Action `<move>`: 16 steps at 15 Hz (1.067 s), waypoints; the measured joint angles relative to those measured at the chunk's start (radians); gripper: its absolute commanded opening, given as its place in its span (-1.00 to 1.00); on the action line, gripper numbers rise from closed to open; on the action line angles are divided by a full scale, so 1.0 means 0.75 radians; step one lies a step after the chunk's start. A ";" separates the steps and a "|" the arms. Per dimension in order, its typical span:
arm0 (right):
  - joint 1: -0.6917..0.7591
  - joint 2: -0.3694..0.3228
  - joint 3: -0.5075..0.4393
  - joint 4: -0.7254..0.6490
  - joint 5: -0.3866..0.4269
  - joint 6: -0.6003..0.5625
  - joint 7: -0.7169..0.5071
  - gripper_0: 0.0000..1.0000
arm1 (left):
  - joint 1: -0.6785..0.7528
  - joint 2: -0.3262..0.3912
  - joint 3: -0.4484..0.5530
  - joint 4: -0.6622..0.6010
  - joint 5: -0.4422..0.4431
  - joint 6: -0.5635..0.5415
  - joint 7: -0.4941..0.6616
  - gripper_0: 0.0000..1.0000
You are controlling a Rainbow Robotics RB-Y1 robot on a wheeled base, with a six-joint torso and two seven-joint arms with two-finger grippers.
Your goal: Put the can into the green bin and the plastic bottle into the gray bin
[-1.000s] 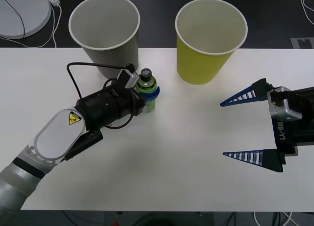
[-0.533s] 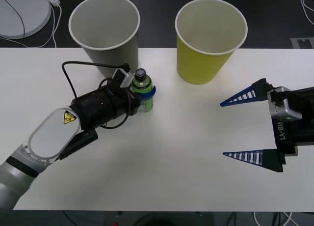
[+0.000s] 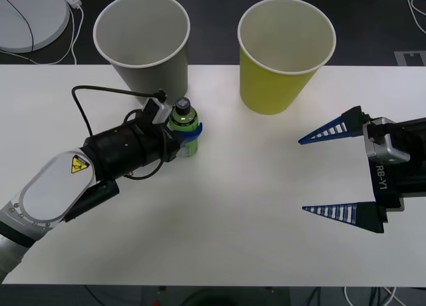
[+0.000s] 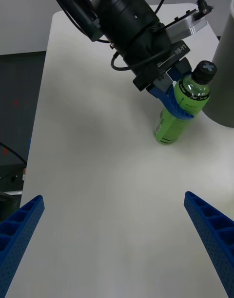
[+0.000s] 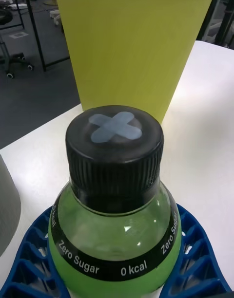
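Two blue ribbed fingers of the left gripper [image 3: 189, 136] clamp the small green plastic bottle [image 3: 184, 128] at its middle, at 5 o'clock of the gray paper-cup bin [image 3: 142, 37]. Likely light, smooth, rigid: grip below the cap. Right gripper [image 3: 339, 173] idles wide open, empty.

A plain white rectangular bench [image 3: 253, 206] spans the front view, with a dark floor [image 3: 373, 26] beyond its far edge. At the far left corner, on the floor, sits a round pale grey disc [image 3: 26, 16] with a thin white cable [image 3: 74, 26] trailing beside it. Office chair legs and metal frames [image 5: 19, 30] stand in the room behind.
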 measured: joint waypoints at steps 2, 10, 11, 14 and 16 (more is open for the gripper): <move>0.000 0.000 0.000 0.000 0.000 0.000 0.000 1.00 | 0.011 0.034 0.000 -0.023 0.032 0.000 0.011 -1.00; 0.000 0.000 0.000 0.000 0.000 0.000 0.000 1.00 | 0.031 0.164 0.008 -0.145 -0.079 -0.045 0.251 -1.00; 0.000 0.000 0.000 0.000 0.000 0.000 0.000 1.00 | 0.031 0.180 0.008 -0.165 -0.127 -0.048 0.307 -1.00; 0.000 0.000 0.000 0.000 0.000 0.000 0.000 1.00 | 0.032 0.211 0.024 -0.243 -0.279 -0.117 0.479 -1.00; 0.000 0.000 0.000 0.000 0.000 0.000 0.000 1.00 | 0.031 0.233 0.040 -0.305 -0.376 -0.176 0.597 -1.00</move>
